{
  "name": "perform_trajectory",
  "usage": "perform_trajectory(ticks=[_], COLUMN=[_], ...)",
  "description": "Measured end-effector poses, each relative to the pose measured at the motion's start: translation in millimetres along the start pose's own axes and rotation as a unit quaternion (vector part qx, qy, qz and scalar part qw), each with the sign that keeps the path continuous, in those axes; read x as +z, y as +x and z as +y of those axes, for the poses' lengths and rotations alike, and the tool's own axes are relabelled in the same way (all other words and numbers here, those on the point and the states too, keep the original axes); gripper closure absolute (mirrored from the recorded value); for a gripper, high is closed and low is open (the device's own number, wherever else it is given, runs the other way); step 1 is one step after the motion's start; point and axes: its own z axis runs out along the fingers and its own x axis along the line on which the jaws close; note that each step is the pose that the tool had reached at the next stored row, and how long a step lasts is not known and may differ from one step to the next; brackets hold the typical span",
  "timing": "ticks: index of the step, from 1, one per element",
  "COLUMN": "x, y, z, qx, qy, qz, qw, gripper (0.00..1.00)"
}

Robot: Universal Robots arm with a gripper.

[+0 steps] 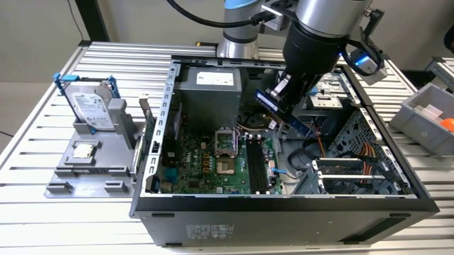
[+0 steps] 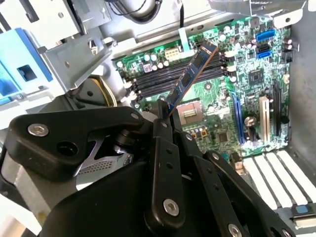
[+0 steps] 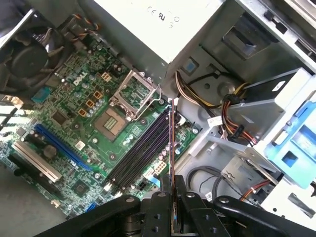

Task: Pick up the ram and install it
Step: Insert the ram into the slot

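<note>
My gripper [image 1: 285, 98] hangs over the open computer case [image 1: 284, 204], shut on the ram [image 1: 279, 110]. The ram is a thin dark blue stick with black chips, held tilted above the motherboard [image 1: 206, 164]. In the second wrist view the ram [image 2: 192, 74] sticks out slantwise from the black fingers [image 2: 163, 129] over the long black memory slots [image 2: 163, 79]. In the first wrist view I see the ram [image 3: 171, 143] edge-on, at an angle to the slots [image 3: 140, 150] and to the right of them. The slots [image 1: 257, 164] lie right of the CPU socket [image 1: 225, 154].
A silver hard drive [image 1: 92, 109] stands in a grey fixture [image 1: 89, 159] at the exterior view's left. A grey bin [image 1: 426, 114] sits at the right. Inside the case are the power supply [image 1: 212, 85], a drive cage [image 1: 354, 175] and cables [image 3: 232, 123].
</note>
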Motion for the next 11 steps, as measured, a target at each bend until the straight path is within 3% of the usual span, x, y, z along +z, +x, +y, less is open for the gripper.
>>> perform_trajectory(ticks=[6,11], x=[0.1,0.0], y=[0.3,0.6], z=[0.2,0.5], qx=[0.032,0.061], qy=[0.0009,0.0019], qz=[-0.0018,-0.0035], qw=[0.99949,0.99812], gripper=[1.0,1.0])
